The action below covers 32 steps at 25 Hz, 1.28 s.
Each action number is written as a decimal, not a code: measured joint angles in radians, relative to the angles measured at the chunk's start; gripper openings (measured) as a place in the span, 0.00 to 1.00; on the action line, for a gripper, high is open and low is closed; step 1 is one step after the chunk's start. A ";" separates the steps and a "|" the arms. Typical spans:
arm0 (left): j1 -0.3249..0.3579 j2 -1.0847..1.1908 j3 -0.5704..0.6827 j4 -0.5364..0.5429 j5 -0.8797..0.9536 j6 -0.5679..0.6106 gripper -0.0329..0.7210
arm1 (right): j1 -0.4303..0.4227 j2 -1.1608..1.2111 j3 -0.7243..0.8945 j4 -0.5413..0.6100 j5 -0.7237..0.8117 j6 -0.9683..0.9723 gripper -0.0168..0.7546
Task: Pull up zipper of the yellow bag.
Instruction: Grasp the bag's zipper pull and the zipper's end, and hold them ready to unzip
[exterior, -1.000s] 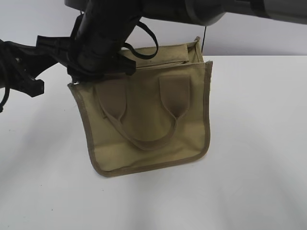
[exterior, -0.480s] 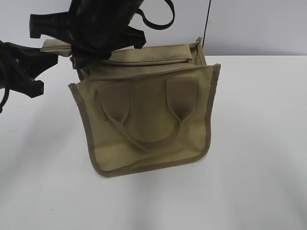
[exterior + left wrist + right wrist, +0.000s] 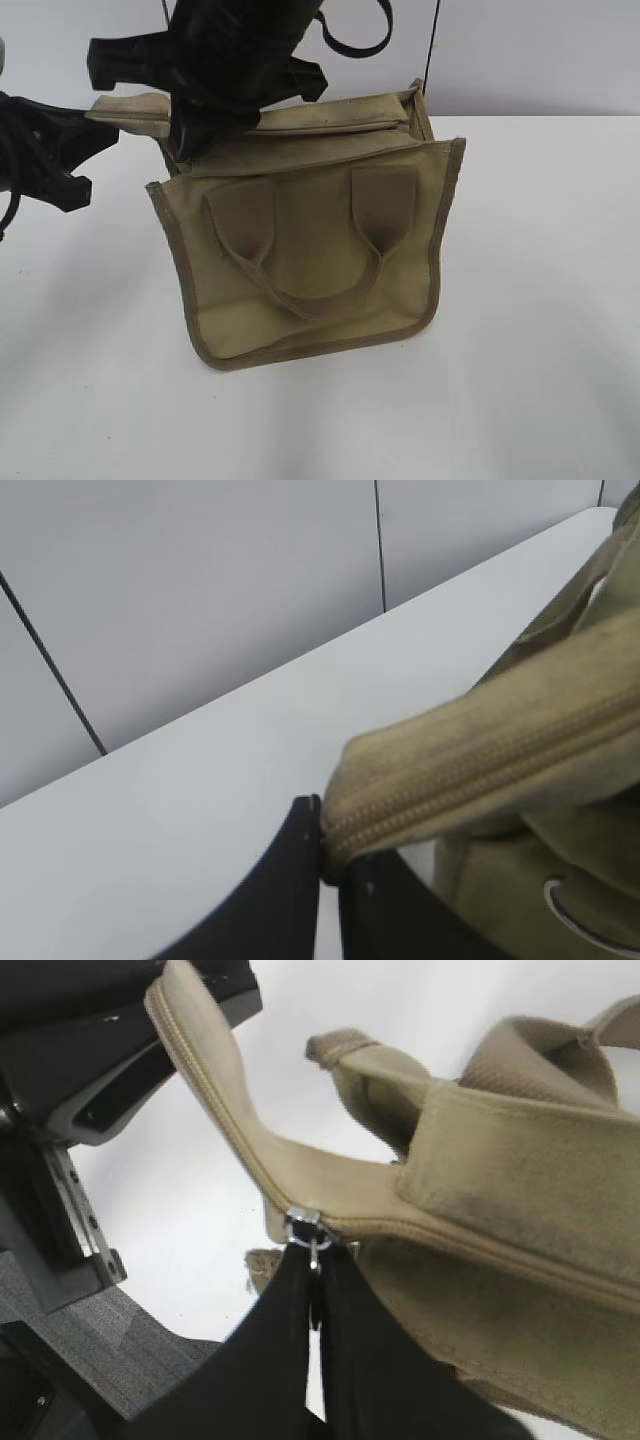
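At the yellow bag's (image 3: 310, 250) top, zipper (image 3: 305, 1228) clamped in right pincer (image 3: 312, 1260), left pincer (image 3: 328, 845) clamping the track end.

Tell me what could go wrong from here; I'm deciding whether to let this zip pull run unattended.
The right gripper pinches only the small zipper pull, so it could slip out. The left gripper clamps just the tip of the zip-track end of the yellow bag; that fabric may pull free. With the bag tilted, further pulling might drag or tip it on the table.
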 joint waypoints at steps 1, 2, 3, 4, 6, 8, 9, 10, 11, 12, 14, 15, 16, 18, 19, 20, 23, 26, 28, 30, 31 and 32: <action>0.000 0.000 0.000 0.000 0.004 0.000 0.05 | -0.012 0.000 -0.008 0.021 0.020 -0.012 0.00; 0.000 0.000 0.000 0.000 0.009 0.000 0.05 | -0.027 0.000 -0.020 0.045 0.039 -0.027 0.00; 0.000 0.000 0.000 -0.001 0.011 0.000 0.05 | -0.045 0.000 -0.030 0.076 0.060 -0.042 0.00; 0.000 0.000 0.000 -0.001 0.011 0.000 0.05 | -0.064 0.000 -0.037 0.106 0.079 -0.057 0.00; -0.003 -0.001 0.000 -0.001 0.009 0.000 0.05 | -0.100 0.000 -0.044 0.188 0.114 -0.098 0.00; -0.007 -0.003 0.000 -0.002 0.007 0.000 0.05 | -0.132 0.001 -0.046 0.245 0.147 -0.132 0.00; -0.007 -0.005 0.000 -0.002 0.007 0.000 0.05 | -0.148 0.002 -0.046 0.265 0.160 -0.145 0.00; -0.009 -0.005 0.000 -0.002 0.007 0.000 0.05 | -0.162 0.002 -0.046 0.278 0.171 -0.157 0.00; -0.009 -0.006 0.000 -0.003 0.011 0.000 0.05 | -0.176 0.002 -0.046 0.286 0.179 -0.164 0.00; -0.009 -0.006 0.000 -0.007 0.021 0.000 0.05 | -0.189 0.002 -0.046 0.286 0.193 -0.173 0.00; -0.009 -0.006 0.000 -0.023 0.048 0.000 0.05 | -0.222 0.002 -0.046 0.292 0.211 -0.193 0.00; -0.009 -0.006 0.000 -0.026 0.055 0.000 0.05 | -0.235 0.002 -0.046 0.300 0.217 -0.204 0.00; -0.009 -0.006 0.000 -0.028 0.057 0.000 0.05 | -0.246 0.002 -0.046 0.309 0.220 -0.214 0.00; -0.009 -0.006 0.000 -0.033 0.064 0.000 0.05 | -0.262 0.004 -0.046 0.322 0.224 -0.227 0.00; -0.009 -0.006 0.000 -0.036 0.066 0.000 0.05 | -0.267 0.007 -0.046 0.327 0.225 -0.233 0.00; -0.009 -0.006 0.000 -0.041 0.070 0.000 0.05 | -0.272 0.008 -0.046 0.330 0.225 -0.236 0.00; -0.009 -0.006 0.000 -0.059 0.110 0.000 0.05 | -0.293 0.015 -0.046 0.324 0.229 -0.240 0.00; -0.007 -0.006 0.000 -0.071 0.134 0.000 0.05 | -0.320 0.016 -0.046 0.306 0.235 -0.241 0.00; -0.007 -0.006 0.000 -0.074 0.141 0.000 0.05 | -0.347 0.016 -0.046 0.292 0.239 -0.242 0.00; -0.007 -0.006 0.000 -0.077 0.146 0.000 0.05 | -0.374 0.016 -0.046 0.266 0.244 -0.242 0.00; -0.005 -0.006 0.000 -0.077 0.148 0.000 0.05 | -0.388 0.016 -0.046 0.252 0.245 -0.242 0.00; -0.005 -0.006 0.000 -0.079 0.151 0.000 0.05 | -0.400 0.016 -0.046 0.237 0.246 -0.242 0.00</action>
